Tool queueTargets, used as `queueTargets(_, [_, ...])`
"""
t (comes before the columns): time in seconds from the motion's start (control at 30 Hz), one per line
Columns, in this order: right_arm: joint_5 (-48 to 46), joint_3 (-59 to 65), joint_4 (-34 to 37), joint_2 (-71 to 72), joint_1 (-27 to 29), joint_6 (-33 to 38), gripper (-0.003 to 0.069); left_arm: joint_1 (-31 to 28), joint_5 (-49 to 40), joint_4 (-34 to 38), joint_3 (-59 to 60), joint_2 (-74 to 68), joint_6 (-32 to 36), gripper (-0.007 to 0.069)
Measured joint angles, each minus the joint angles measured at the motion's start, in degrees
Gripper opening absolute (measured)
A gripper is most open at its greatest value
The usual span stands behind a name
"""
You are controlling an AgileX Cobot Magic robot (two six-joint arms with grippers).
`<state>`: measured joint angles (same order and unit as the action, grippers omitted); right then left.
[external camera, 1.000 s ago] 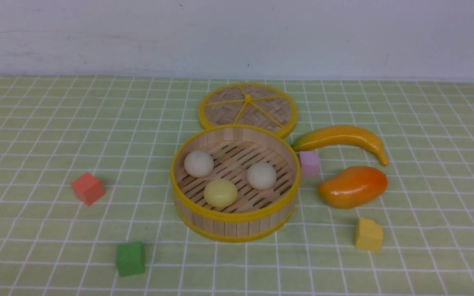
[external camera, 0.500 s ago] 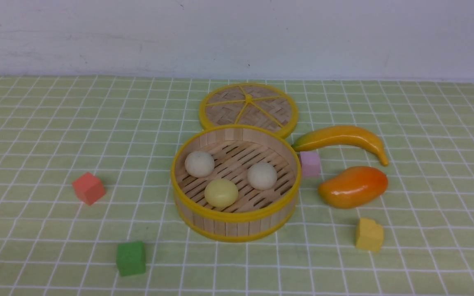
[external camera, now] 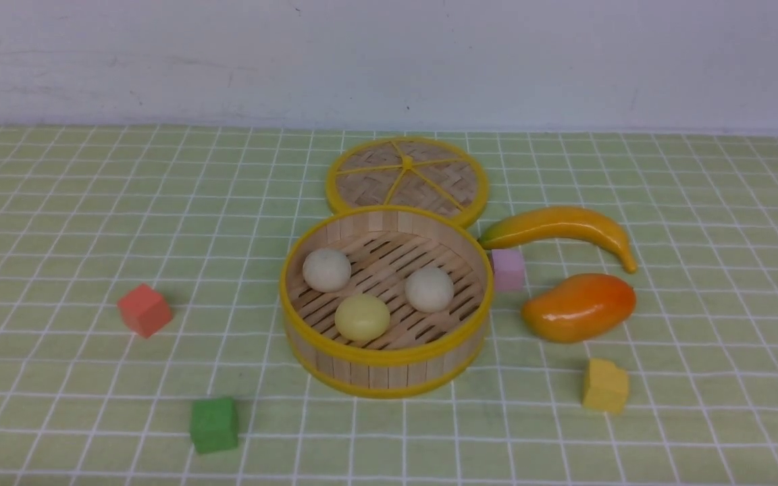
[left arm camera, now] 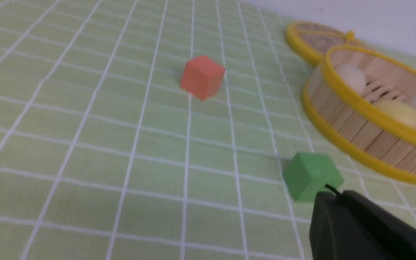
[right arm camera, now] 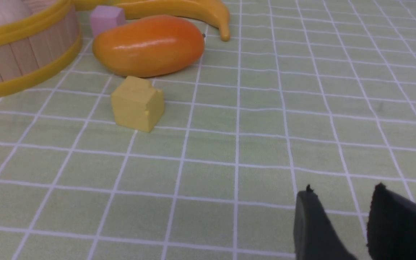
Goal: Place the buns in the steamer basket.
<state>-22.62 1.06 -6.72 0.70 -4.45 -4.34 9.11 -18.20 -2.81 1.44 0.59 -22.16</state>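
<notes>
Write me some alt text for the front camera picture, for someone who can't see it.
A round bamboo steamer basket with yellow rims holds two off-white buns and a pale yellow one on green checked cloth. Its woven lid lies behind; a banana, mango, and pink and yellow cubes sit right, red and green cubes left.

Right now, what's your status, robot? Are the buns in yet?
Left gripper shut, empty. Right gripper open, empty. All three buns inside steamer basket. Lid behind basket, nothing in the way.
</notes>
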Motion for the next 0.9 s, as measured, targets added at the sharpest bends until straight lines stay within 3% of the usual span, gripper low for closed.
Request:
queueTargets(0.13, [0.00,0.00,0.00,0.00,0.00,0.00,0.0239,0.00,-3.58,0.35,0.28,0.00,0.00,-0.0003])
queueTargets(0.9, [0.00,0.00,0.00,0.00,0.00,0.06,0.0239,0.00,-3.83,0.42,0.31,0.00,-0.05,0.0015])
